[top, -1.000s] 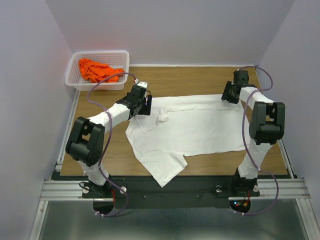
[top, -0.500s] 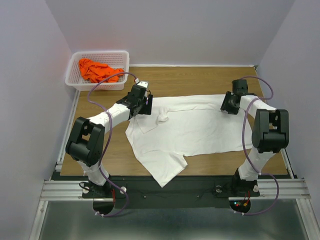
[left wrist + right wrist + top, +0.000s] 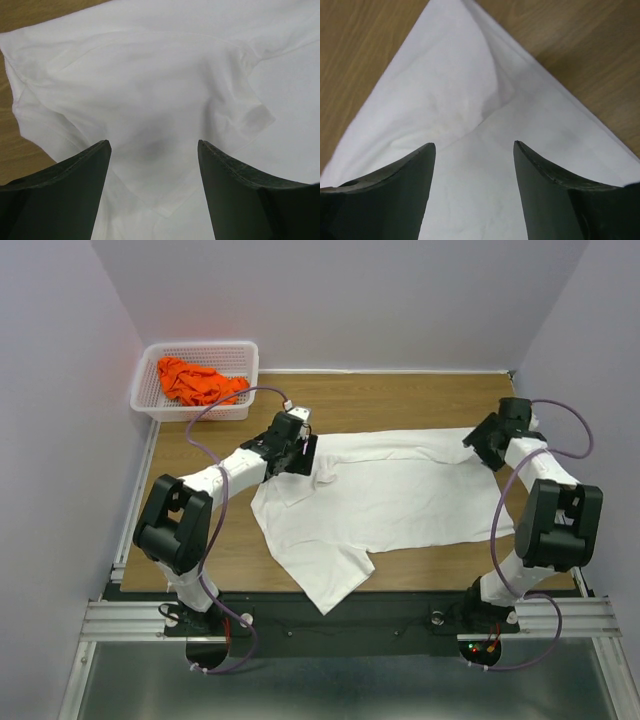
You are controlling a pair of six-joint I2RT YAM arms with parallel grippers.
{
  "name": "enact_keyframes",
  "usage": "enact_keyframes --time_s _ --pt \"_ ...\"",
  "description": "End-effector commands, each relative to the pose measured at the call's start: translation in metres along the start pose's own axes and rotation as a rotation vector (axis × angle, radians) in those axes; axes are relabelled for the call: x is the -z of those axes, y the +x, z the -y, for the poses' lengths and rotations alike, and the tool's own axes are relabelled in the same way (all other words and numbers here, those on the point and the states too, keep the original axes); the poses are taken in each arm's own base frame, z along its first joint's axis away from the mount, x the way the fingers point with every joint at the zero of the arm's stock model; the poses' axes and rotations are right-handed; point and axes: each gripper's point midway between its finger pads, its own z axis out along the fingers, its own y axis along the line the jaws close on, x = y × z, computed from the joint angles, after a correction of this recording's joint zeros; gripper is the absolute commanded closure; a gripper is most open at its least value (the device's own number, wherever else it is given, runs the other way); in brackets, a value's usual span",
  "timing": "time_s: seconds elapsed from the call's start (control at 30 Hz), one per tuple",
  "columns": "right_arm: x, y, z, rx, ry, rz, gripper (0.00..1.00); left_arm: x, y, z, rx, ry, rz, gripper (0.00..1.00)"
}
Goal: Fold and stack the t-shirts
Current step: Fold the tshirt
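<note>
Across the middle of the wooden table (image 3: 400,405) the white t-shirt (image 3: 400,495) is lying spread out and lightly wrinkled, one sleeve reaching toward the near edge between the two arm bases. Over its left end I am holding the left gripper (image 3: 152,145), and its wrist camera is showing me both dark fingers (image 3: 75,185) standing wide apart with only rumpled white cloth beneath them, nothing pinched. At the far right corner of the shirt the right gripper (image 3: 474,145) is hovering with its fingers spread as well. Between them I am looking down at a pointed corner of the fabric with bare wood on either side, the cloth not being gripped. Whether either set of fingertips is touching the fabric I am unable to tell. Back in the far left corner, the orange t-shirt (image 3: 195,382) is sitting crumpled inside a white mesh basket (image 3: 200,344), well apart from the white one.
</note>
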Motion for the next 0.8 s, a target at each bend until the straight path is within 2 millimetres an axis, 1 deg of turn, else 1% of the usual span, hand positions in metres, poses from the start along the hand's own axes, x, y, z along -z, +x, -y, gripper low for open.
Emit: enact_keyframes --time_s 0.0,0.1,0.13,0.27,0.43,0.5,0.6,0.77 --pt "0.01 -0.032 0.012 -0.262 -0.018 0.069 0.3 0.022 -0.036 0.015 -0.052 0.041 0.09 0.18" --pt "0.004 -0.035 0.016 -0.359 -0.031 0.043 0.3 0.023 -0.037 0.023 -0.094 0.046 0.092 0.18" --pt "-0.001 -0.032 0.017 -0.391 -0.028 0.029 0.32 0.023 -0.037 0.028 -0.113 0.049 0.09 0.18" --pt "-0.013 -0.031 0.019 -0.444 -0.023 0.013 0.36 0.023 -0.037 0.037 -0.143 0.056 0.085 0.18" --pt "-0.024 -0.026 0.012 -0.483 -0.048 -0.017 0.38 0.023 -0.036 0.044 -0.159 0.063 0.079 0.18" --pt "-0.03 -0.021 0.014 -0.491 -0.04 -0.03 0.39 0.022 -0.035 0.045 -0.162 0.062 0.076 0.18" --pt "-0.035 -0.021 0.013 -0.503 -0.042 -0.03 0.41 0.021 -0.033 0.047 -0.17 0.063 0.071 0.18" --pt "-0.046 -0.019 0.017 -0.515 -0.024 -0.027 0.47 0.019 -0.03 0.049 -0.183 0.064 0.058 0.18"
